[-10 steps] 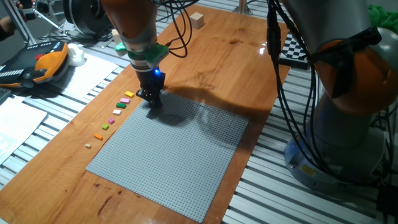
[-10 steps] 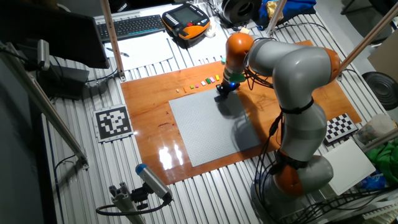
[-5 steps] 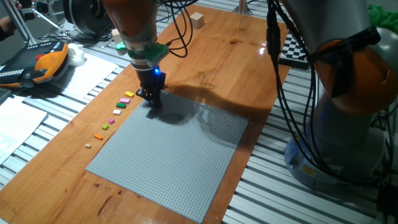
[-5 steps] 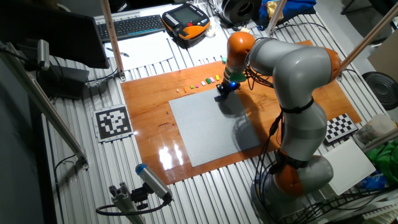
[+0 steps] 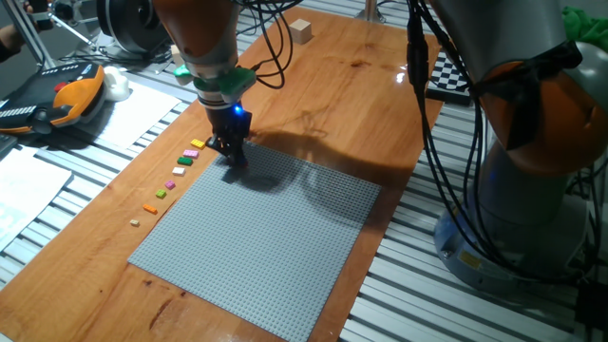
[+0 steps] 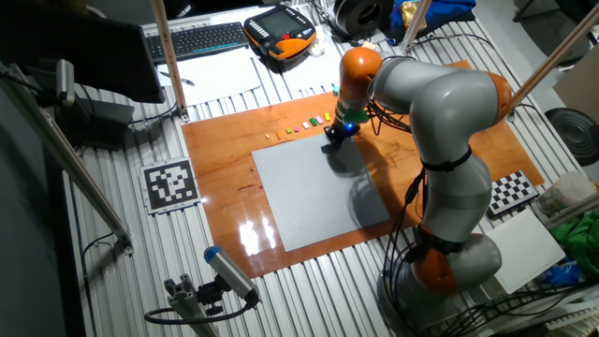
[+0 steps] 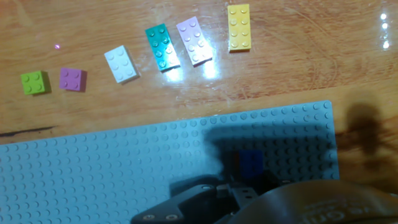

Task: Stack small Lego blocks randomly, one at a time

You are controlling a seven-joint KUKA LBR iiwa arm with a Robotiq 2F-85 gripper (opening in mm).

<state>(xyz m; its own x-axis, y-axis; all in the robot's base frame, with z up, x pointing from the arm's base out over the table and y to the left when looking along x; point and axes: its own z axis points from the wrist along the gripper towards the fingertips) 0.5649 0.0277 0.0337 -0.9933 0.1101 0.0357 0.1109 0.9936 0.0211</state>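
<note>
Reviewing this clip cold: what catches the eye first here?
The orange-and-grey arm dominates, its gripper pressed down at a corner of the big grey baseplate. In the hand view a blue brick sits on the plate just ahead of the jaws. A row of small coloured bricks lines the wooden table beside the plate.

Eight small Lego bricks lie loose in a row on the wooden tabletop: one yellow (image 7: 239, 27), one pale pink (image 7: 194, 41), one teal (image 7: 161, 46), one white (image 7: 120, 63), one purple (image 7: 73, 79), one lime green (image 7: 33, 82), one orange, one tan. One small blue brick (image 7: 250, 162) sits on the single grey studded baseplate (image 7: 112, 168).

Silver-grey arm (image 6: 440, 103), orange joint bands, black cables (looped loosely), green wrist ring, blue light
</note>
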